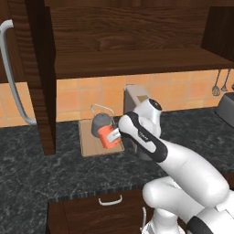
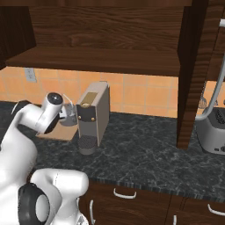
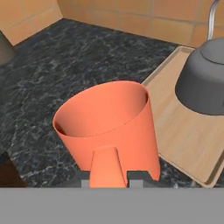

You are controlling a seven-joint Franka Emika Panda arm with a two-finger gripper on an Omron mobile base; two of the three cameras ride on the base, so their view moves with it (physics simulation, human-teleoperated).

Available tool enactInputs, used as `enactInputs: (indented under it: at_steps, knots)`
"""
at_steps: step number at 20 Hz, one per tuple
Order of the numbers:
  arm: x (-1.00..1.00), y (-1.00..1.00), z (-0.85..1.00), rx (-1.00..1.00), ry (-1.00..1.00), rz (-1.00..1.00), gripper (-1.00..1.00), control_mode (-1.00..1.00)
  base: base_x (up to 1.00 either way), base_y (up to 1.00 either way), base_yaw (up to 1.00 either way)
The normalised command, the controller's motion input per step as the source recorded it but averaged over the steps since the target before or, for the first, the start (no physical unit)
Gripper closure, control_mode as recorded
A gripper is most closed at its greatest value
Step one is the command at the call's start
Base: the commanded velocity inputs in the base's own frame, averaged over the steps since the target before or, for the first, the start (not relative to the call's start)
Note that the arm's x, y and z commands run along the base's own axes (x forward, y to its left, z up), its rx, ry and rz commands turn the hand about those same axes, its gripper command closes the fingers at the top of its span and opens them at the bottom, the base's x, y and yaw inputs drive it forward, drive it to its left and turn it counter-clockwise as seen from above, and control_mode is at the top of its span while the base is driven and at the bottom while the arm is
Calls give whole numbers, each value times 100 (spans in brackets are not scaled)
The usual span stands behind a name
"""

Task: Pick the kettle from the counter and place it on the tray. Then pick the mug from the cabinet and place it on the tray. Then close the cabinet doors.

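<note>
Dark brown wood frames the left base view: an open cabinet door (image 1: 39, 73) with its curved silver handle (image 1: 11, 73) hangs at the far left, and the cabinet (image 1: 132, 50) shelf runs across the top. Below it, on the black marbled surface (image 1: 41, 169), the tan tray (image 1: 89, 141) lies against the tiled wall, with the dark grey kettle (image 1: 101, 122) on its rear part. Just right of the kettle, the orange-red mug (image 1: 109, 136) is roughly upright over the tray's front right part, held at the end of the white arm; whether it touches the board cannot be told. The gripper (image 1: 115, 134) has its jaws narrowed around the mug's handle. The hand view alone shows this grip closely: the mug (image 3: 107, 131) fills the centre with its open mouth facing up and its handle rising between the dark finger tips (image 3: 139, 177), while the kettle (image 3: 203, 81) sits on the tray (image 3: 188, 140) at the right. The right base view shows a tall grey coffee machine (image 2: 93, 116) standing on the surface (image 2: 145, 154) just right of the tray (image 2: 57, 132), then the other open door (image 2: 191, 74), and a toaster (image 2: 212, 129) at the far right.
</note>
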Motion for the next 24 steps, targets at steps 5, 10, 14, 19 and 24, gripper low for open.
enactInputs:
  at_steps: [5,10,14,19,24]
  knots:
    - [21,4,-40,2,-8,-4,100,-100,0,0,0]
    - [8,11,-39,5,-2,-2,100,-100,0,0,0]
    - [11,11,-23,10,-10,-2,100,-100,0,0,0]
    - [30,0,-19,7,-6,-5,100,-100,0,0,0]
    - [31,0,-23,3,0,-4,100,-100,0,0,0]
